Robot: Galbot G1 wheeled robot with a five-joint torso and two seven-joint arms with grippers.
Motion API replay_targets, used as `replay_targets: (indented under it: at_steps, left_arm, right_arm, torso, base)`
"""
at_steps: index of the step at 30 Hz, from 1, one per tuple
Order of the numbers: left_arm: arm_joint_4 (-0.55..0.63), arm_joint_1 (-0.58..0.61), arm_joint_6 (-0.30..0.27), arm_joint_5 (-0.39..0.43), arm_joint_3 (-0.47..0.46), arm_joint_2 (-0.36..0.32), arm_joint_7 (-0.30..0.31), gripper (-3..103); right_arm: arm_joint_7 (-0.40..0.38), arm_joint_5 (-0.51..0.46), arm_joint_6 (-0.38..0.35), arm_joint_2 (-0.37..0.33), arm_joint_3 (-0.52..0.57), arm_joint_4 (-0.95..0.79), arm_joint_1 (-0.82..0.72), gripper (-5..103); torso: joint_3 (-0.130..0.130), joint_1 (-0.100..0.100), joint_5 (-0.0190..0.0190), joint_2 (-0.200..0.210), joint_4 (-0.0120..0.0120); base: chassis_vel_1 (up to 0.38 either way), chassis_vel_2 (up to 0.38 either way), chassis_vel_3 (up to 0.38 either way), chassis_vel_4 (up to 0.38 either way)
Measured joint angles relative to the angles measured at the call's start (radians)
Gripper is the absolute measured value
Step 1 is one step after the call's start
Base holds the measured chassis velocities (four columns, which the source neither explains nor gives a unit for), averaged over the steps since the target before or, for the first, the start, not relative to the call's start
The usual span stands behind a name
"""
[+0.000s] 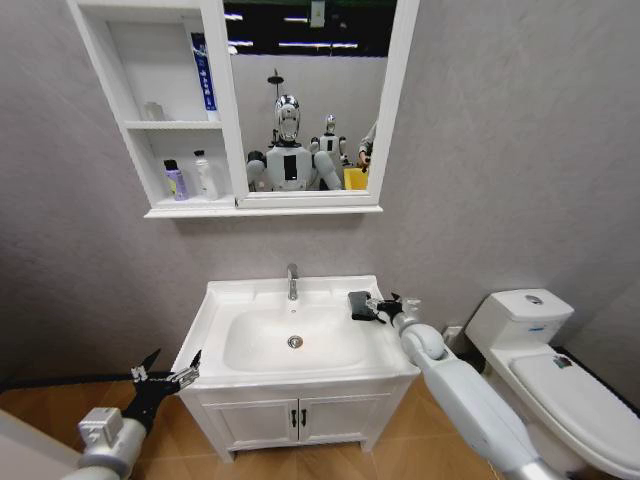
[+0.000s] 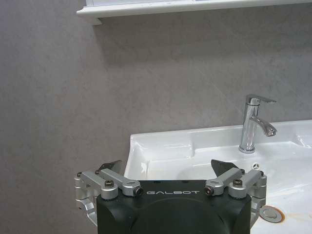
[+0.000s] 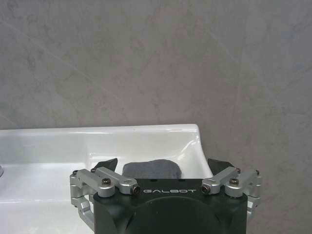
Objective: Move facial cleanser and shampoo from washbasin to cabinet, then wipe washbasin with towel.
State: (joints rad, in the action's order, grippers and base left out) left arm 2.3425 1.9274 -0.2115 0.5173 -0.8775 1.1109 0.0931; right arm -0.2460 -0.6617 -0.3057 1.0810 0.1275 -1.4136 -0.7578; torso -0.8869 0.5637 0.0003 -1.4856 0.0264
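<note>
The white washbasin [image 1: 225, 300] has a chrome tap [image 1: 292, 282] and a central drain [image 1: 295, 341]. The dark grey towel [image 1: 360, 305] lies folded on its right rim. My right gripper [image 1: 386, 304] is open right beside it. In the right wrist view the towel [image 3: 151, 169] lies just ahead, between the spread fingers of that gripper [image 3: 163, 165]. My left gripper [image 1: 166, 374] hangs open and empty off the basin's front left corner; its wrist view shows the gripper [image 2: 166, 166] facing the wall and the basin's left end, with the tap [image 2: 253, 124] off to the right. On the cabinet's [image 1: 130, 60] lowest shelf stand a lilac bottle [image 1: 176, 181] and a white bottle [image 1: 204, 176].
A blue tube [image 1: 203, 75] leans on the cabinet's upper shelf, beside the mirror [image 1: 310, 100]. A white toilet [image 1: 530, 340] stands close to the right of the vanity [image 1: 295, 415]. The grey wall runs right behind the basin. Wooden floor lies to the left.
</note>
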Motion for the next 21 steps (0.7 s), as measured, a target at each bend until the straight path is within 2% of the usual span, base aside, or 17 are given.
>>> replay_targets:
  at_steps: [6,15,20,21]
  left_arm:
    - [0.000,0.000,0.000,0.000,0.000,0.000,0.000,100]
    - [0.000,0.000,0.000,0.000,0.000,0.000,0.001,100]
    - [0.000,0.000,0.000,0.000,0.000,0.000,0.001,100]
    - [0.000,0.000,0.000,0.000,0.000,0.000,0.001,100]
  right_arm:
    - [0.012,0.027,0.018,0.063,-0.041,0.124,0.075,100]
    - [-0.008,0.008,-0.005,0.080,-0.046,0.149,0.077,101]
    - [-0.031,-0.002,-0.015,0.097,-0.056,0.173,0.077,85]
    - [-0.032,-0.002,-0.017,0.097,-0.059,0.179,0.077,85]
  torso:
    - [0.000,0.000,-0.0004,0.000,0.0000]
    - [0.000,0.000,-0.0004,0.000,0.0001]
    - [0.000,0.000,-0.0003,0.000,-0.0001]
    - [0.000,0.000,-0.0004,0.000,0.0000]
  base:
    - [0.000,0.000,0.000,0.000]
    - [0.000,0.000,0.000,0.000]
    - [0.000,0.000,0.000,0.000]
    - [0.000,0.000,0.000,0.000]
